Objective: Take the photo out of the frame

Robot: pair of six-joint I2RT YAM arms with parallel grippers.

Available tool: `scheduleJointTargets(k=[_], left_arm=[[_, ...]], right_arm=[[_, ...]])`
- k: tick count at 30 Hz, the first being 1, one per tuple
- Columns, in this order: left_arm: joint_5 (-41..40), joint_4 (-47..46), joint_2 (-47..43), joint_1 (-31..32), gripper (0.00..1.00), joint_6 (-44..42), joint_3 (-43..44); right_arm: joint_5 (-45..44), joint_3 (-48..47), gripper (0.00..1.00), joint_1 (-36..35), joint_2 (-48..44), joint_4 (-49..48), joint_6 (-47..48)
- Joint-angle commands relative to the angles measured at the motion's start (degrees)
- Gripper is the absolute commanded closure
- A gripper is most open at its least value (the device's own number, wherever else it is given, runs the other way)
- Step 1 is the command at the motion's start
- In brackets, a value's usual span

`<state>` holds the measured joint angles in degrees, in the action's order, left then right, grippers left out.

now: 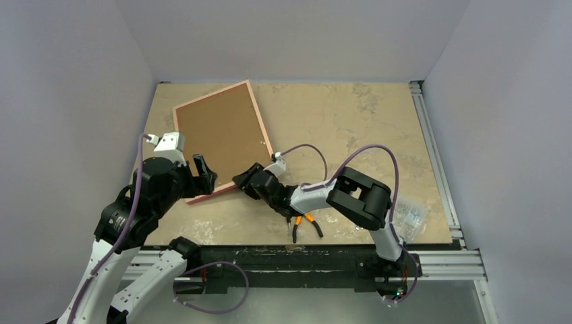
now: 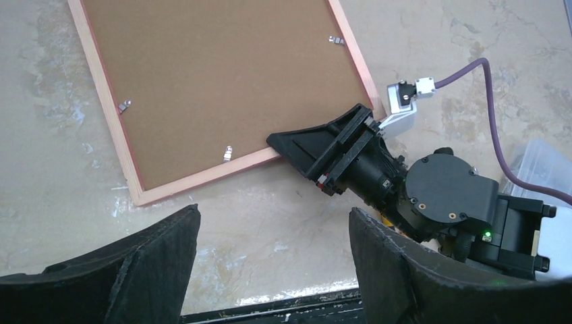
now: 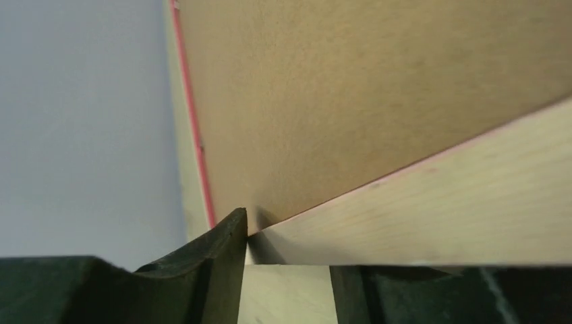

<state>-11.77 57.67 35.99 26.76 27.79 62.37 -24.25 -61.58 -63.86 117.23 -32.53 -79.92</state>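
Note:
The frame (image 1: 219,135) lies face down on the table at the back left, brown board up with a pale wooden edge. It also shows in the left wrist view (image 2: 216,74) and the right wrist view (image 3: 378,101). The photo is hidden under the board. My right gripper (image 1: 244,179) is at the frame's near edge, and its jaws are opening at the pale rim (image 3: 287,263). My left gripper (image 1: 204,172) is open and empty, high above the table near the frame's near left corner (image 2: 273,223).
Small metal clips (image 2: 228,154) hold the board in the frame. Orange-handled pliers (image 1: 303,223) lie near the front edge under the right arm. A clear plastic box (image 1: 410,214) sits at the front right. Grey walls enclose the table on three sides.

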Motion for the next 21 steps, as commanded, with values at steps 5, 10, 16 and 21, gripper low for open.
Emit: scheduleJointTargets(k=[5,10,16,21], left_arm=[[-1.85,-2.12,1.12,0.19,0.21,-1.3,0.95],[-1.91,-2.77,2.44,0.16,0.21,-1.42,0.91],[-0.85,-3.58,3.51,0.22,0.21,-1.6,0.46],[3.57,-5.27,4.24,0.22,0.21,-1.14,-1.66]], right_arm=[[5.93,-8.29,0.41,-0.81,-2.35,21.16,9.67],[9.92,-9.81,0.03,-0.84,-5.02,31.19,12.78],[12.14,-7.67,0.02,-1.32,-10.64,38.23,20.76],[9.6,-6.99,0.04,-2.55,-17.68,50.81,35.49]])
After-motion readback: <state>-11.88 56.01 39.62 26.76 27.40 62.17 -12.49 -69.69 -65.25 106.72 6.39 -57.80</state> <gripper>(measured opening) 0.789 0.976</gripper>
